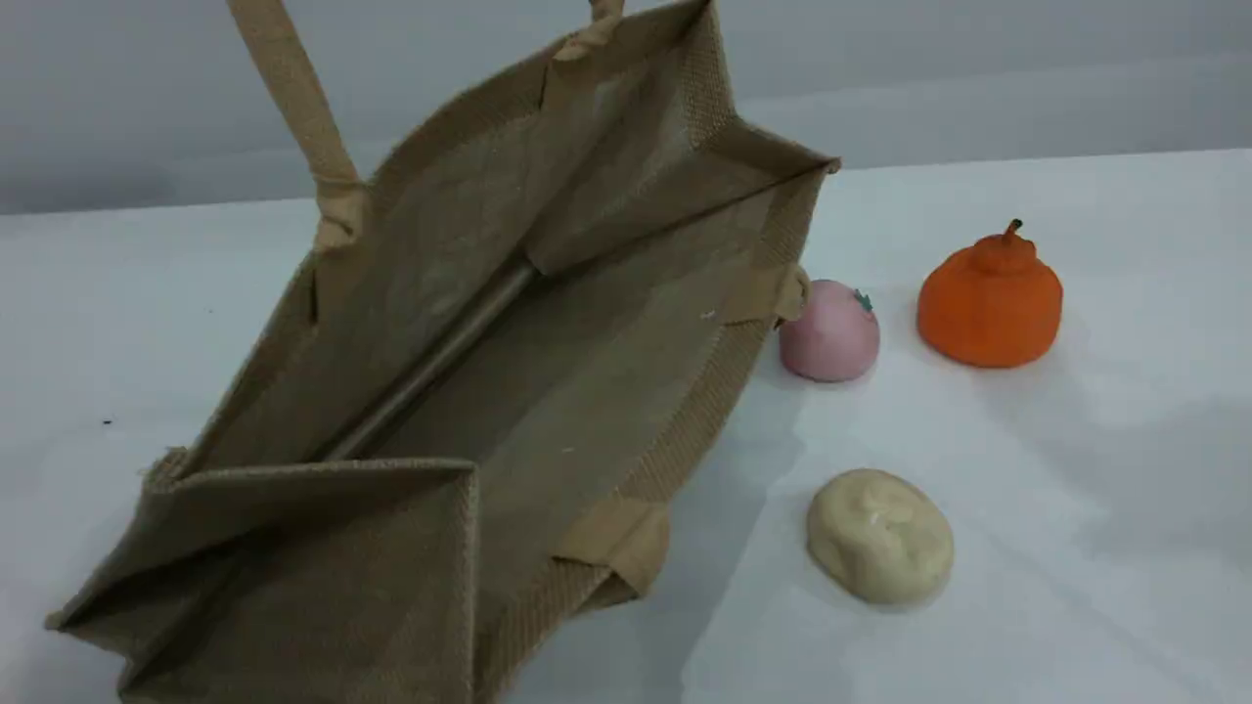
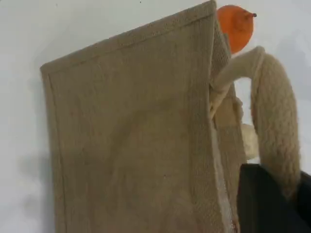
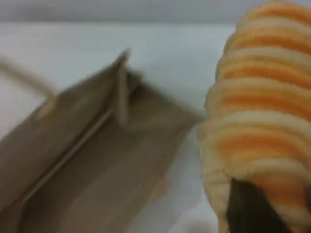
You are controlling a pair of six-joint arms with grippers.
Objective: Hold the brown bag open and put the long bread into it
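The brown bag (image 1: 509, 323) stands on the white table with its mouth held wide and its inside bare. One beige handle (image 1: 298, 108) is pulled taut upward and leaves the scene view's top edge. In the left wrist view that handle (image 2: 277, 116) loops down into my left gripper (image 2: 277, 194), which is shut on it beside the bag's outer wall (image 2: 131, 141). The long bread (image 3: 262, 116), golden with orange stripes, fills the right of the right wrist view. My right gripper (image 3: 252, 211) is shut on it, up in the air beside the bag's open mouth (image 3: 97, 165). Neither arm shows in the scene view.
Right of the bag lie a pink ball (image 1: 829, 332) touching the bag's corner, an orange pumpkin-shaped toy (image 1: 990, 298) and a pale cream lump (image 1: 878, 535). The orange toy (image 2: 235, 24) also peeks past the bag in the left wrist view.
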